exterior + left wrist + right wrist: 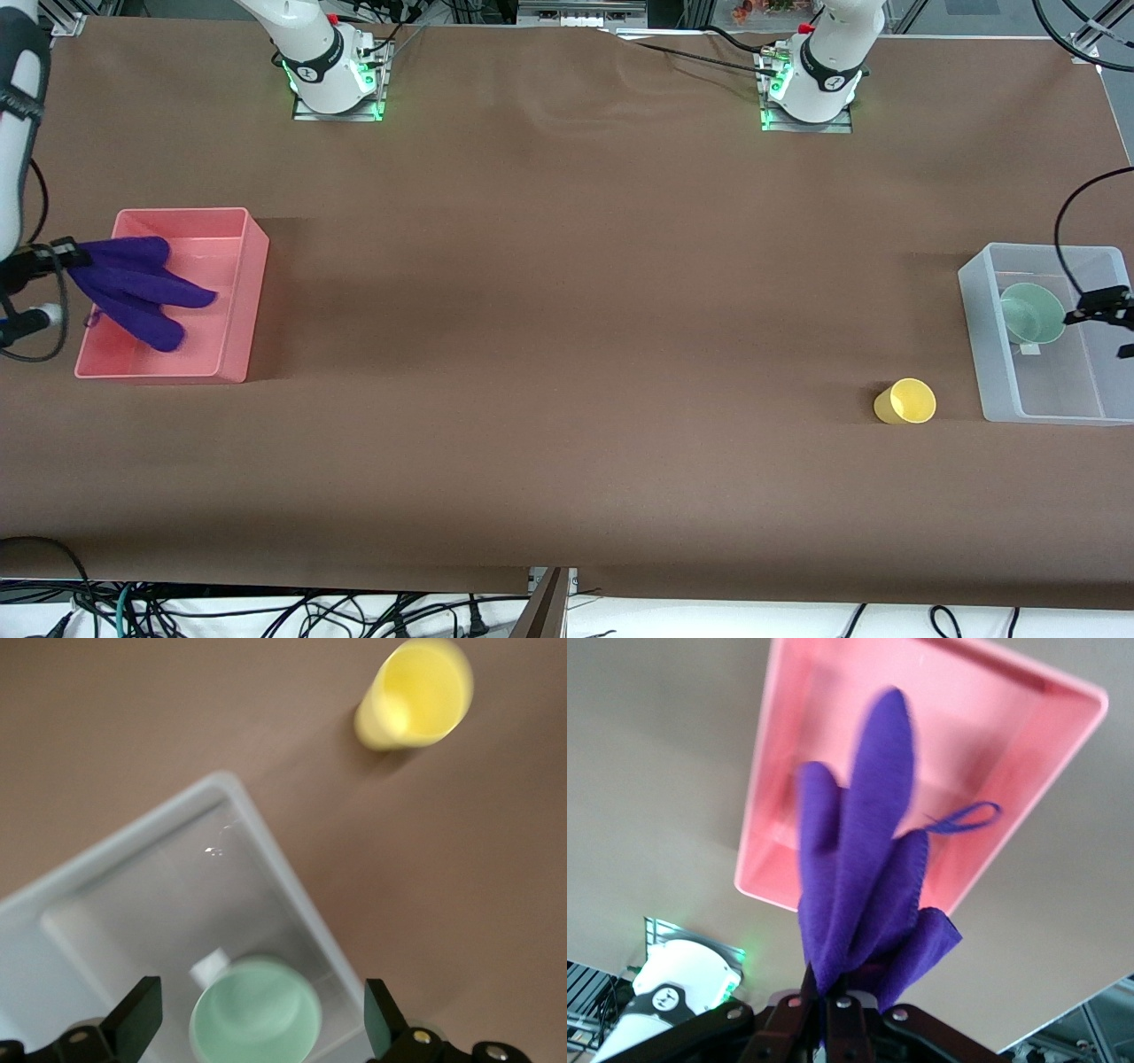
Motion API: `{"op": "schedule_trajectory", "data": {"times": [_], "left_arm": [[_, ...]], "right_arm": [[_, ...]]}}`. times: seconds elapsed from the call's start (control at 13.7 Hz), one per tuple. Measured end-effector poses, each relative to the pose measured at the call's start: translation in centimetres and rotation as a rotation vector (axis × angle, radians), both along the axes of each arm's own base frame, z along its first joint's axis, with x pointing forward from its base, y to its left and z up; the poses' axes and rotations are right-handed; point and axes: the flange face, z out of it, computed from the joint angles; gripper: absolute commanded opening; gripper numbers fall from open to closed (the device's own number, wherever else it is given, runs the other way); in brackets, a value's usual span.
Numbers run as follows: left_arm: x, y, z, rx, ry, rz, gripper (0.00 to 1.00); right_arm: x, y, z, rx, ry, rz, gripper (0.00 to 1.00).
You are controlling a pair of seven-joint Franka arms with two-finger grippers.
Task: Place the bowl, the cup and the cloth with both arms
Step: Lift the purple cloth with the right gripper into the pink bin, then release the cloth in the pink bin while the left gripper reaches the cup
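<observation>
Right, R gripper [824,1014] pinches the cloth [133,288], dangling straight over pink bin [252,244] at right arm's table end; L gripper [257,1023] open over bowl [255,1010] in clear bin [115,864]; cup [905,401] on table beside it

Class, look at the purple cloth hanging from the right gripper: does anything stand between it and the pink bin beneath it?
Nothing visible does. The right gripper is shut on the cloth, which hangs over the pink bin. The bin shows no other contents, and both views show open space between cloth and bin floor.
</observation>
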Motion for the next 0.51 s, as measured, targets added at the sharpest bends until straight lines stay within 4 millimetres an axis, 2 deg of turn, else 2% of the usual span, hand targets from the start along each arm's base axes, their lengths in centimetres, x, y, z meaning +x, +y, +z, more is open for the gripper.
{"op": "schedule_trajectory", "data": {"times": [0.15, 0.29, 0.36, 0.44, 0.51], "left_arm": [[1.8, -5.8, -1.1, -0.016, 0.028, 0.047, 1.00], [3.5, -10.9, -3.7, -0.012, 0.044, 0.115, 1.00], [4.3, -12.8, -5.6, -0.011, 0.035, 0.145, 0.94], [4.8, -13.7, -7.7, -0.014, 0.027, 0.167, 0.84], [5.2, -14.0, -10.0, -0.020, 0.017, 0.181, 0.63]], "right_arm": [[-0.2, -0.7, -2.4, -0.001, 0.010, -0.003, 0.00], [-0.2, -0.7, -5.1, -0.003, 0.019, 0.004, 0.00], [-0.3, -0.7, -6.3, -0.002, 0.024, 0.006, 0.51], [-0.4, -0.7, -7.2, -0.001, 0.030, 0.006, 0.99], [-0.5, -0.7, -7.7, 0.000, 0.034, 0.006, 1.00]]}}
